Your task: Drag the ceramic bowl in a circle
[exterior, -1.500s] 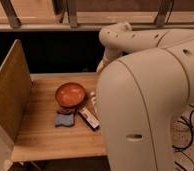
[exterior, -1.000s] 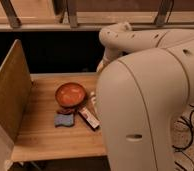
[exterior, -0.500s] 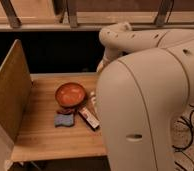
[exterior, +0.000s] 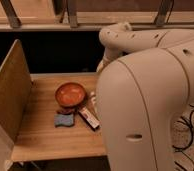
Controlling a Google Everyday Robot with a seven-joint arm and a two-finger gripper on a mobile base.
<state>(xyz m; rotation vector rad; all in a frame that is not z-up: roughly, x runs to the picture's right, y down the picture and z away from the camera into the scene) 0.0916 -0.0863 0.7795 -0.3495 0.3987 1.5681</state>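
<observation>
The ceramic bowl (exterior: 70, 94) is round, glossy orange-red with a darker rim. It sits upright near the middle of the wooden table (exterior: 40, 135). A flat blue sponge (exterior: 64, 120) lies just in front of it. The gripper does not show. The arm's big white body (exterior: 150, 100) fills the right side of the view and covers the space to the right of the bowl. A small dark-red object lies against the bowl's front edge.
A long red-and-white packet (exterior: 89, 117) lies right of the sponge, slanted toward the front. A small pale object (exterior: 93, 98) shows at the arm's edge beside the bowl. A tall wooden panel (exterior: 10, 90) stands along the table's left side. Cables (exterior: 187, 135) lie on the floor at right.
</observation>
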